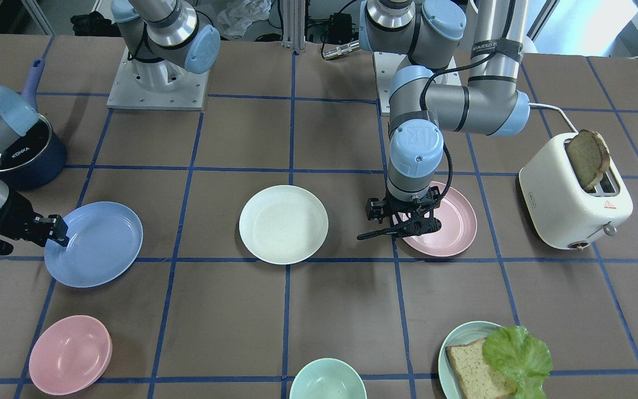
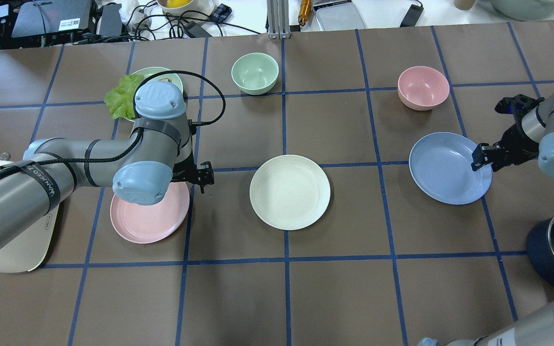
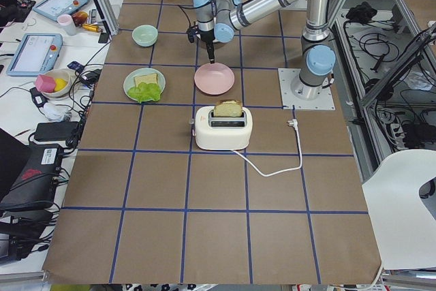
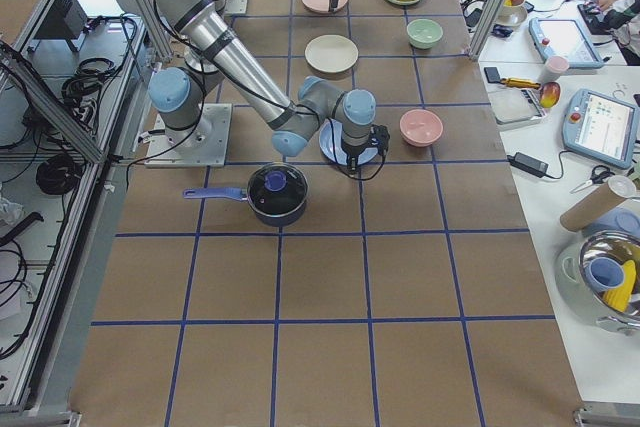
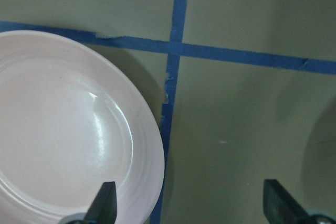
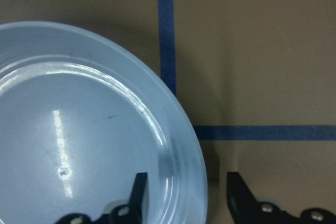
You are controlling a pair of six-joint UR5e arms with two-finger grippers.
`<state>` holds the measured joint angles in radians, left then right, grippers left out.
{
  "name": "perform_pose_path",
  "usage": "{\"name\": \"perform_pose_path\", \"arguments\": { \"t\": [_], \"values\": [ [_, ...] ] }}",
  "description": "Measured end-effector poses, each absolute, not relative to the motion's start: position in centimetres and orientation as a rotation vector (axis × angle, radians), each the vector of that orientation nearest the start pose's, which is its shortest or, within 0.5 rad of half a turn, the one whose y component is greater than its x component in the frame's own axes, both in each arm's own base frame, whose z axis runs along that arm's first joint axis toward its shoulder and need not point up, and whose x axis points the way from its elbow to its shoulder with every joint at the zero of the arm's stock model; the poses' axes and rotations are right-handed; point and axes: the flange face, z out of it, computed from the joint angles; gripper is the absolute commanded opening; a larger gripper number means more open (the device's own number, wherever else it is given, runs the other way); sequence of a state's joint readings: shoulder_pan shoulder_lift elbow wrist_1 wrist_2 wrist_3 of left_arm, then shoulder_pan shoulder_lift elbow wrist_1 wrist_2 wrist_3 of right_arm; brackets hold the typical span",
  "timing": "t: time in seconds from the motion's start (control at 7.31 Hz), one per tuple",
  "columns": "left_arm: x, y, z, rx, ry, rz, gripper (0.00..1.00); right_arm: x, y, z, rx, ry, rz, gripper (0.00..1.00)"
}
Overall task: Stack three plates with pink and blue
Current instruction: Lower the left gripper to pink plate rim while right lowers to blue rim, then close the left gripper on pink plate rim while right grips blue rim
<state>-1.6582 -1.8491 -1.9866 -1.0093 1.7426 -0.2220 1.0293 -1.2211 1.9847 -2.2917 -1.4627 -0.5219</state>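
Cream plate (image 1: 283,224): is lying flat on the table (image 1: 341,310), between the other two plates and touching neither.
Pink plate (image 5: 63,129): is lying to the robot's left of the cream plate, well apart from it.
Left gripper (image 5: 191,203): is hanging over the pink plate's edge that faces the cream plate, with its fingers (image 5: 107,203) spread wide.
Pink rim and fingers: one finger is standing over the plate's inner slope and the other over bare table, so the rim is passing between them, close to the first.
Blue plate (image 6: 68,129): is lying to the robot's right of the cream plate.
Right gripper (image 6: 187,188): is straddling the blue rim on the side away from the cream plate. Its fingers are parted, one inside the rim and one outside, with a gap showing on both sides.
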Motion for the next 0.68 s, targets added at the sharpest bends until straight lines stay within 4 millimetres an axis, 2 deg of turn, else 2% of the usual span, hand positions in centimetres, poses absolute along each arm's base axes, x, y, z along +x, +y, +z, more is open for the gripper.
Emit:
{"name": "perform_pose_path", "arguments": {
  "t": [0.14, 0.27, 0.41, 0.68],
  "values": [
    [-15.9, -49.2, 20.6, -0.185, 2.936, 0.147, 0.94, -14.7, -52.3, 18.7, 0.033, 3.024, -0.021, 0.06],
    [-15.9, -49.3, 20.2, -0.19, 2.934, 0.151, 0.86, -14.6, -52.3, 18.7, 0.034, 3.023, -0.016, 0.0],
    [-15.9, -49.3, 19.8, -0.196, 2.935, 0.157, 0.78, -14.7, -52.3, 18.9, 0.029, 3.025, -0.02, 0.0],
    [-16.2, -49.2, 19.2, -0.217, 2.95, 0.177, 0.74, -14.9, -52.5, 19.6, -0.01, 3.04, -0.033, 0.0]
  ]
}}
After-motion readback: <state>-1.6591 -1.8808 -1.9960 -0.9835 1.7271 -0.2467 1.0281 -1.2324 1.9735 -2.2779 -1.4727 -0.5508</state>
